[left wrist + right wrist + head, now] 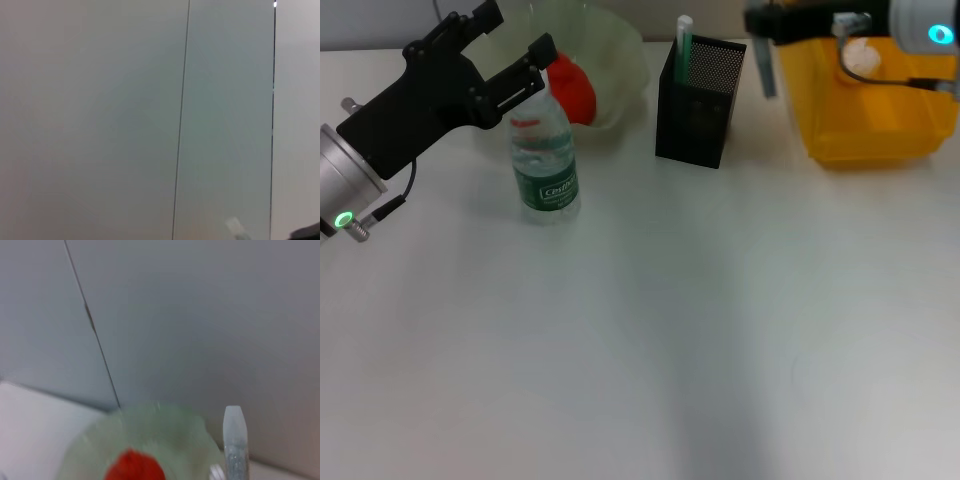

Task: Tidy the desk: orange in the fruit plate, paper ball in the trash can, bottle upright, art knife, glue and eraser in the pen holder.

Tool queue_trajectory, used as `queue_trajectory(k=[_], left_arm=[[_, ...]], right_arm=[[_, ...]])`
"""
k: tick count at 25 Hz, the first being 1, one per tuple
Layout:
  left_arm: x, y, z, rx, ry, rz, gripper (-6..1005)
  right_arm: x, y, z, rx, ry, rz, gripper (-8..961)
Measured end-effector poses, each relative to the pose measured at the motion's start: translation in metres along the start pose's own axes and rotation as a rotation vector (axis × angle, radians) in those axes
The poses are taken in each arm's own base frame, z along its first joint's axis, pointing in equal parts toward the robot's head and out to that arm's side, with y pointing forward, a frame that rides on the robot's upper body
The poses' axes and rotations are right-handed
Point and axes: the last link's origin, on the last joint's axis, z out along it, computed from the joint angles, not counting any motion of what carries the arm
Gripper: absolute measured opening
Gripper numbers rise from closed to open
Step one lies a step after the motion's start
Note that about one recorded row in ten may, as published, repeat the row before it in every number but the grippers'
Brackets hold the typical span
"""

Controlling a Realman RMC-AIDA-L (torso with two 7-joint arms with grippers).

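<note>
Your left gripper sits over the far left part of the desk, its two black fingers spread apart with nothing between them, just above and beside the cap of the bottle. That bottle stands upright near the far edge, just in front of the pale green fruit plate, and the orange lies in the plate behind it. To the right of the plate you have the black mesh pen holder with a green and white stick standing in it. Your right gripper hangs at the far right, above the yellow trash can, and its fingers are nearly closed.
</note>
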Motion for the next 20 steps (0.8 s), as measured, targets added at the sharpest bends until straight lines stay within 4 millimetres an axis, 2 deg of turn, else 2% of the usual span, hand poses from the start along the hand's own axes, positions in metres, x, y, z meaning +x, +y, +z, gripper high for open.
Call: queue_trajectory(k=[4,9,16,20], left_arm=[[0.0,0.0,0.001,0.002,0.0,0.0,795],[0.001,-0.002,0.0,0.007,0.002,-0.006,795],[0.0,-0.003,-0.001,0.017,-0.002,-0.012,795],[-0.001,-0.005,0.0,0.029,-0.012,-0.012,795]], right_arm=[[-0.001,0.005,0.023,-0.082,-0.125,0.0,133],[0.0,0.012,0.043,-0.171,-0.243,-0.031,132],[0.015,0.006,0.052,-0.149,-0.37,-0.107,132],[0.024,0.001,0.053,-0.122,-0.386,-0.124,133]])
